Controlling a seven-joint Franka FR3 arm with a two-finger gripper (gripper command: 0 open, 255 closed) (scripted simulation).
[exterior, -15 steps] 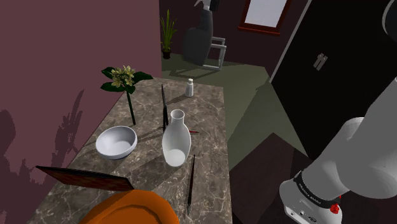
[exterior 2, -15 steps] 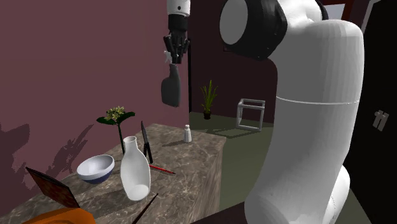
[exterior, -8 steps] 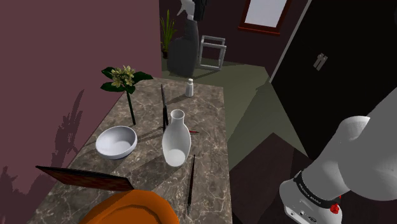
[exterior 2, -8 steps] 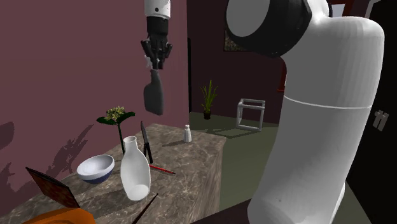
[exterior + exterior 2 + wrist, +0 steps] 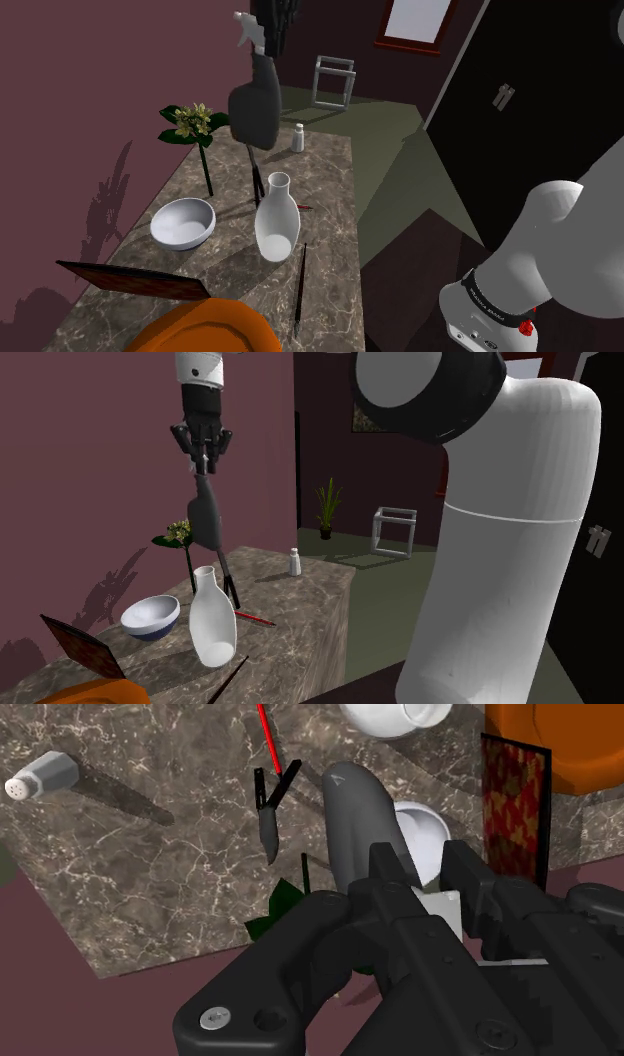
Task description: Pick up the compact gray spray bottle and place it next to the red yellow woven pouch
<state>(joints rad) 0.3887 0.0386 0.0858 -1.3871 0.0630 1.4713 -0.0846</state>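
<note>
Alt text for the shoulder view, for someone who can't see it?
The black tool holds a gray spray bottle by its head, hanging over a marbled table. On the table stand a white vase, a white bowl and flowers.

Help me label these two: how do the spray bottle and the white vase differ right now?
The spray bottle is dark gray; the vase is white. The spray bottle hangs in the air, clasped at its top by the gripper; the vase stands upright on the table. Both have a narrow neck over a wider body.
</note>
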